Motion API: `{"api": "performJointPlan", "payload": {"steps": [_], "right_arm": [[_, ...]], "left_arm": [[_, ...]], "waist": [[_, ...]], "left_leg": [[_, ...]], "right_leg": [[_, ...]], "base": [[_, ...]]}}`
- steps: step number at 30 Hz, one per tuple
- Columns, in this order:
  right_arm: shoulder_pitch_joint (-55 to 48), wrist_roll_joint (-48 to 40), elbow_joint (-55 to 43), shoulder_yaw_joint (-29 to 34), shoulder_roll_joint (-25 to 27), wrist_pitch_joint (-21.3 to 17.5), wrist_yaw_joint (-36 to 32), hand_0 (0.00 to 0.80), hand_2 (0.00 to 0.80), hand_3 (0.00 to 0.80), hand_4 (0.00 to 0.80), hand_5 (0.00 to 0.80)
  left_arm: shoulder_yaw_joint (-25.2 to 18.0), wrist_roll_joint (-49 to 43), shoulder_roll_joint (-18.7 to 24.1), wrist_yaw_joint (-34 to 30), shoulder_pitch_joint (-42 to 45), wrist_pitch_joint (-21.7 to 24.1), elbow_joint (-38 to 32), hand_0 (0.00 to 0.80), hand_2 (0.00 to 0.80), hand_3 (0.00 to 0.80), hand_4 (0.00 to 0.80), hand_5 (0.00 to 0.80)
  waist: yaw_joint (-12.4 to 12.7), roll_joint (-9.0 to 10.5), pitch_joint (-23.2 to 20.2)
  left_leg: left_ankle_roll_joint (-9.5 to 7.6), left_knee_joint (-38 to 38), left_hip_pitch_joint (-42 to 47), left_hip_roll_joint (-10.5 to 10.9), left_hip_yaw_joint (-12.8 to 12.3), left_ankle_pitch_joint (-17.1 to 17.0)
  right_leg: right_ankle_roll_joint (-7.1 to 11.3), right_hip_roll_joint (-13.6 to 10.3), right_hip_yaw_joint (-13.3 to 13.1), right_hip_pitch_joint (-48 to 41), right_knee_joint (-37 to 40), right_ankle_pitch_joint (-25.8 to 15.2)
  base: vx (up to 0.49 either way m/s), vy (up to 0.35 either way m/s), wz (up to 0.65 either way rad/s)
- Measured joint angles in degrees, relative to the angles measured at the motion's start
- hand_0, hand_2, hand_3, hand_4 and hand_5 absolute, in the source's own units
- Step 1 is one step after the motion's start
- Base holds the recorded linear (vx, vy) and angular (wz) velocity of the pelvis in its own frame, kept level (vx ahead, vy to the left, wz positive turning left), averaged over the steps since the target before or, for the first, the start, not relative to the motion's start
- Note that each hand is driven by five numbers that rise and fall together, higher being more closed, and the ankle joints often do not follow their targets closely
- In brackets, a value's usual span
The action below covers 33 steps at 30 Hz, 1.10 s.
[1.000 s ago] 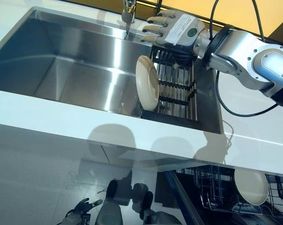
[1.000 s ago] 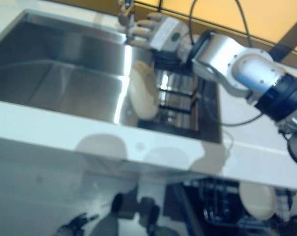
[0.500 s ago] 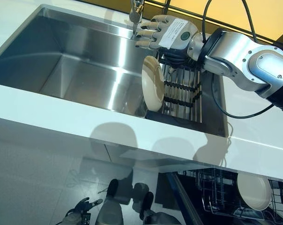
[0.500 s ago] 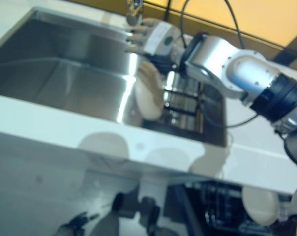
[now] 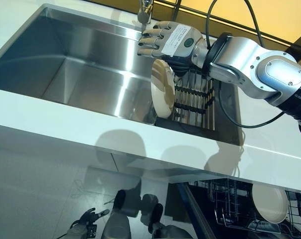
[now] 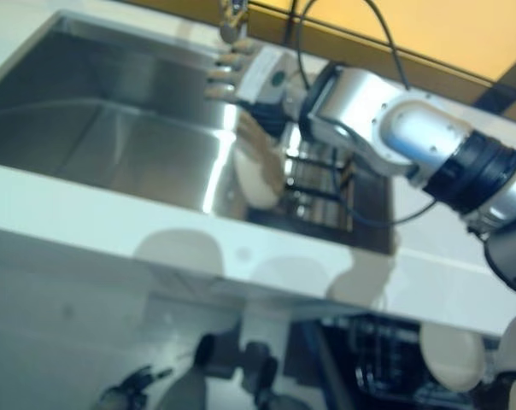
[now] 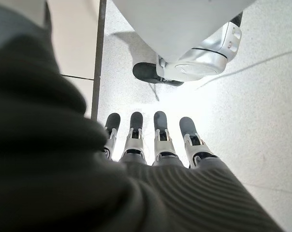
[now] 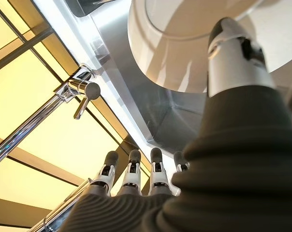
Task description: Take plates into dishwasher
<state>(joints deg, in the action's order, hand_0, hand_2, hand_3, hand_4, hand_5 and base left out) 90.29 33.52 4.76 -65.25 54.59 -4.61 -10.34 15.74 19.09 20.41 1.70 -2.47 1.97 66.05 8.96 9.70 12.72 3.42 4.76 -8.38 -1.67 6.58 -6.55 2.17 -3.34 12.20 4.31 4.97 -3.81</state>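
Right hand (image 5: pixel 166 41), fingers extended and holding nothing, hovered above the upright plate (image 5: pixel 162 88) in the sink rack (image 5: pixel 194 99); left hand (image 7: pixel 155 145) hung open.

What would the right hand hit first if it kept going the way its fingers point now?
Probably the sink's left wall. The right hand hovers open above the plate in the sink rack, fingers extended left over the sink basin. Depth is unclear, so it might pass just over that wall.

A stainless-steel sink (image 5: pixel 80 69) set into a white counter (image 5: pixel 51 117) holds a dark dish rack (image 5: pixel 193 102) at its right end, a cream plate (image 5: pixel 162 88) upright against the rack.
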Motion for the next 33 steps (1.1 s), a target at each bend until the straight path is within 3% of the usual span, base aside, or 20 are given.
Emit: {"api": "performJointPlan", "payload": {"steps": [33], "right_arm": [[0.0,0.8,-4.7,0.0,-1.2,0.0,-8.1,0.0,0.0,0.0,0.0,0.0]], "left_arm": [[-0.1,2.0,-0.1,0.0,-0.3,1.1,0.0,0.0,0.0,0.0,0.0,0.0]], "waist": [[0.0,0.71,1.6]], "left_leg": [[0.03,0.0,-0.5,0.0,0.0,0.0]], "right_leg": [[0.0,0.0,0.0,0.5,0.0,0.0]], "base": [[0.0,0.0,0.0]]}}
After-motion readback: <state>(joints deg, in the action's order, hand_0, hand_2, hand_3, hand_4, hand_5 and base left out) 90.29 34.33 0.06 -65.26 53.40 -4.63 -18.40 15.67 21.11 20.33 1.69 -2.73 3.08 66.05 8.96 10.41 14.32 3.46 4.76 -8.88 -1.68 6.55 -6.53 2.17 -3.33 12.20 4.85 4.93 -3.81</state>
